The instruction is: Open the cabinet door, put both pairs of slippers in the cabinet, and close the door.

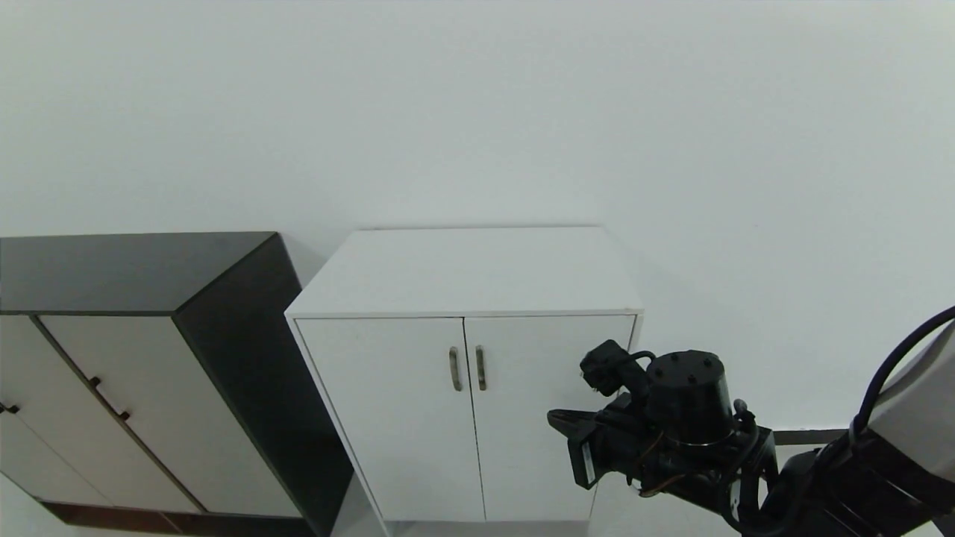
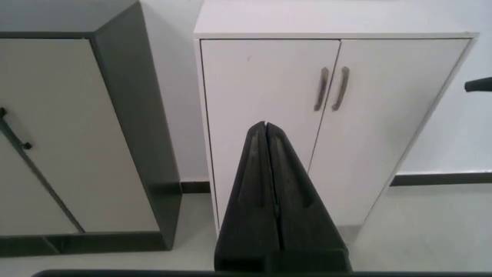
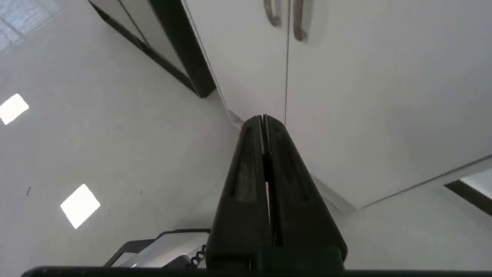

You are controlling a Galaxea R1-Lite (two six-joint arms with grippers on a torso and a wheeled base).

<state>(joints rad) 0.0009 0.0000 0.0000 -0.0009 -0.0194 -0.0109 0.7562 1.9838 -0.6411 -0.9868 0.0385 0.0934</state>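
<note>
The white cabinet stands against the wall with both doors closed. Its two metal handles sit side by side at the centre seam. My right gripper hangs in front of the right door, below and to the right of the handles, and is shut on nothing. In the right wrist view its fingers press together, aimed at the door seam below the handles. My left gripper is shut and empty, some way back from the left door.
A dark cabinet with pale doors stands directly left of the white one, a narrow gap between them. Light floor spreads in front of both. The right gripper's tip shows at the edge of the left wrist view.
</note>
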